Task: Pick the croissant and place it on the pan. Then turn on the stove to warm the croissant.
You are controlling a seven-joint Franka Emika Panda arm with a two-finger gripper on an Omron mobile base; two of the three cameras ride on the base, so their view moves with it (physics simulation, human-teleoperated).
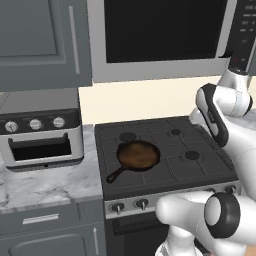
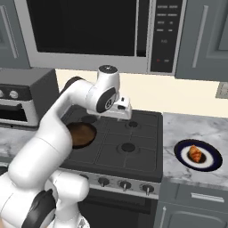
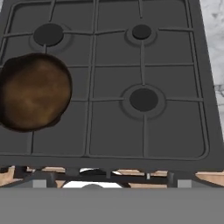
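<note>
The croissant (image 2: 194, 153) lies on a white plate with a dark blue rim (image 2: 180, 152) on the marble counter right of the stove (image 2: 133, 149). The pan (image 1: 138, 154) sits on the stove's front left burner, brownish inside, with nothing in it; its black handle (image 1: 116, 176) points toward the front left. My gripper (image 2: 120, 116) hangs above the middle of the cooktop, well left of the croissant. It is open and holds nothing. In the hand view the gripper (image 3: 109, 183) looks down on the grates, with the pan (image 3: 33, 92) at the left.
A silver toaster oven (image 1: 40, 137) stands on the left counter. A microwave (image 2: 89, 31) hangs above the stove. Small dark knobs (image 2: 125, 185) line the stove's silver front panel. My own arm (image 2: 58, 129) crosses in front of part of the pan.
</note>
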